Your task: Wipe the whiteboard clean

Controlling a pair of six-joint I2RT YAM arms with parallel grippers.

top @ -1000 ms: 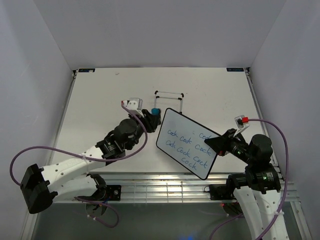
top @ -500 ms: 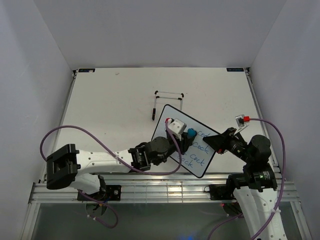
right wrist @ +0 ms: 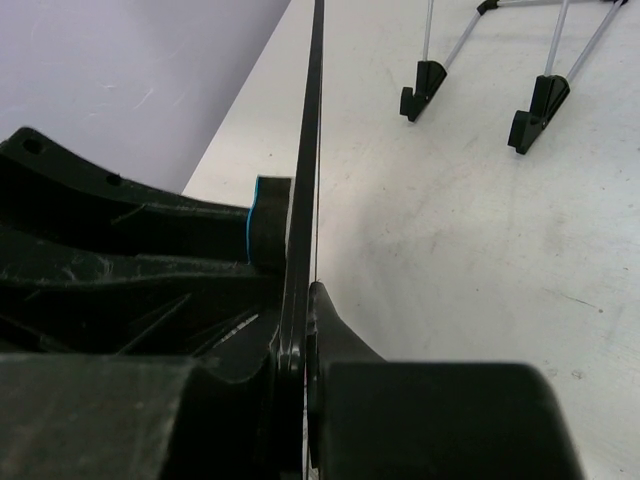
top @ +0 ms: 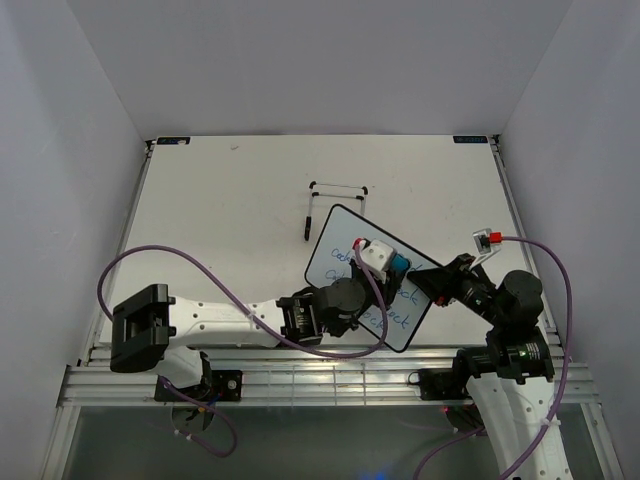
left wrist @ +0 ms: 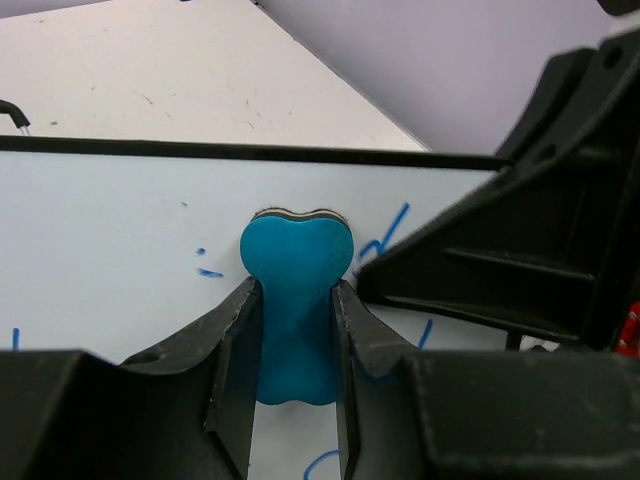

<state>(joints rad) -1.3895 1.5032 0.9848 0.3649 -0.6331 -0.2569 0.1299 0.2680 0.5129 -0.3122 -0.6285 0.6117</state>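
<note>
The whiteboard (top: pixel 338 262), white with a thin black rim and blue handwriting, is held tilted above the table's near middle. My right gripper (top: pixel 432 284) is shut on its right edge; in the right wrist view the board (right wrist: pixel 316 120) shows edge-on between the jaws (right wrist: pixel 305 330). My left gripper (top: pixel 392 268) is shut on the small blue bone-shaped eraser (top: pixel 399 263) and presses it against the board's face near the right gripper. In the left wrist view the eraser (left wrist: pixel 295 300) sits between the fingers, its pad on the board (left wrist: pixel 110 230), with blue marks beside it.
The thin grey wire stand (top: pixel 333 198) with black joints and feet stands on the table behind the board, also in the right wrist view (right wrist: pixel 520 75). The left arm's purple cable loops over the near left of the table (top: pixel 190 200). White walls enclose the table.
My left gripper has carried the eraser from beside the stand onto the board's face and across to the right, wiping away part of the handwriting. The right gripper still holds the board.
</note>
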